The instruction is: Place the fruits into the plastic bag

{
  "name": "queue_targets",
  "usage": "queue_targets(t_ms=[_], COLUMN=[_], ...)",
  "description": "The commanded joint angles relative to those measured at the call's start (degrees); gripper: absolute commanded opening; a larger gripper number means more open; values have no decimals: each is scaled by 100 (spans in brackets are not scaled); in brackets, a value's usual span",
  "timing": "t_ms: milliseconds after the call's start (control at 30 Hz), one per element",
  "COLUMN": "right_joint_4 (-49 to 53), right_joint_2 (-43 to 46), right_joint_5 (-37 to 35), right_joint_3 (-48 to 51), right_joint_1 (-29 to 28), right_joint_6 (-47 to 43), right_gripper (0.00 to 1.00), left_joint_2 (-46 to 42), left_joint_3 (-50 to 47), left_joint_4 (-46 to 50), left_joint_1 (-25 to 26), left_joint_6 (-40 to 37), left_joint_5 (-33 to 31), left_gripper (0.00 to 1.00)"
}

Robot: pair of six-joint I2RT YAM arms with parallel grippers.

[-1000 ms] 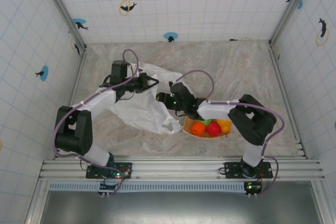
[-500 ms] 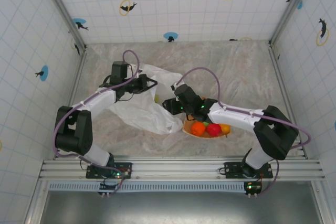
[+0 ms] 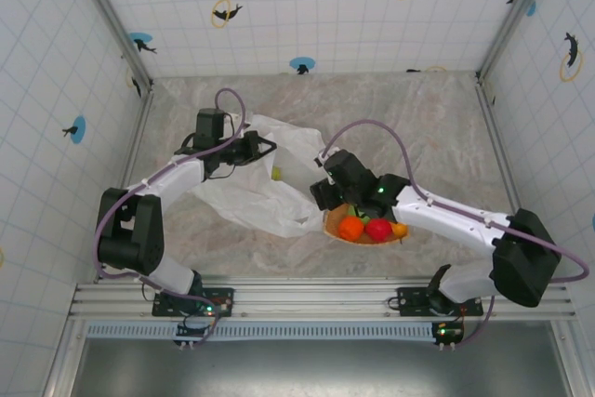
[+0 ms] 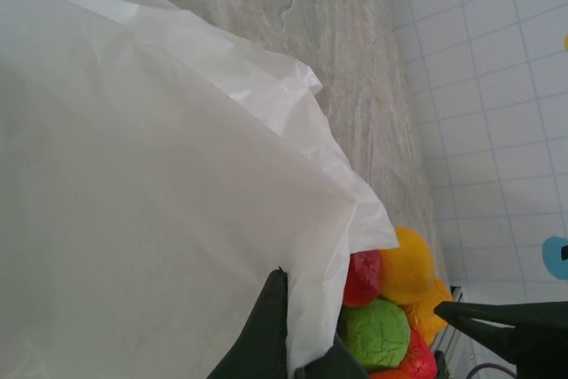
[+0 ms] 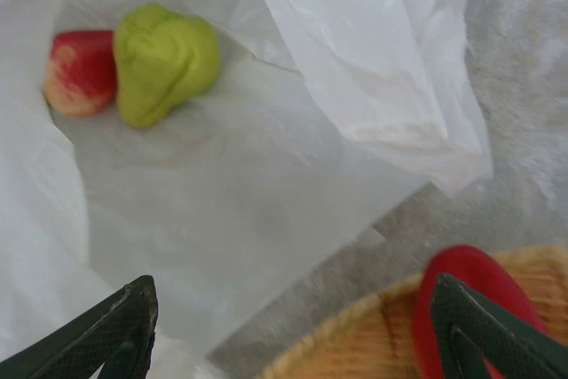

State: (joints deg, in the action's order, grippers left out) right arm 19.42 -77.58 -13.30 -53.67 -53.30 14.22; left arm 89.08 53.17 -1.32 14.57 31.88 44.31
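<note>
Nearest the arm bases, an orange woven tray [image 5: 355, 348] lies on the marbled desk [image 3: 446, 118]. It carries tightly packed fruits [image 3: 372, 228]: an orange one [image 3: 350, 228], a red one [image 3: 377, 229] and a yellow one [image 3: 400, 228], with a green one [image 4: 377, 333] tucked among them. Just above the tray's rim the right pincer [image 5: 293, 299] is seen empty, its jaws well apart. Beyond it the plastic bag [image 3: 251, 194] lies open, with a green pear-shaped fruit [image 5: 164, 59] and a red-and-peach fruit [image 5: 80, 71] touching inside. Farthest, the left pincer [image 3: 263, 147] is clamped on the bag's upper edge, holding the mouth up. The step is judged to be the fetching of another fruit, so a descent onto a single tray fruit is called for. Crowded neighbours may be nudged, and the bag's loose flap [image 5: 399, 86] hangs near the path back.
</note>
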Motion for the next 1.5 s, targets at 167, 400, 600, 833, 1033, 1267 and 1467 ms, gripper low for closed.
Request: queue_targets(t_ms=[167,400,600,833,1033,1267,1467], right_joint_4=[2261,3067,3111,3147,3225,3120,3023], right_joint_2=[295,305,222,19,-184,-375,-520], right_joint_5=[-145,761,856,1090,1110,1201,1350], right_joint_3=[-652,-532,-356,-334,-302,-220,-203], right_joint_1=[-181,-165,3,169,188,184,164], right_joint_6=[-39,764,1017,847,715,574,499], right_gripper=[81,84,83,80,79,78,75], left_joint_2=[-4,-11,-26,-30,-19,3,-8], left_joint_3=[-19,-22,-43,-52,-45,-33,-40], left_joint_4=[121,115,80,88,88,97,93], left_joint_1=[-25,-24,-25,-29,-24,-24,-24], left_joint_6=[-128,-78,-52,-49,-34,-22,-30], left_joint_5=[-47,-25,-3,-17,-5,15,16], left_gripper=[0,0,0,0,0,0,0])
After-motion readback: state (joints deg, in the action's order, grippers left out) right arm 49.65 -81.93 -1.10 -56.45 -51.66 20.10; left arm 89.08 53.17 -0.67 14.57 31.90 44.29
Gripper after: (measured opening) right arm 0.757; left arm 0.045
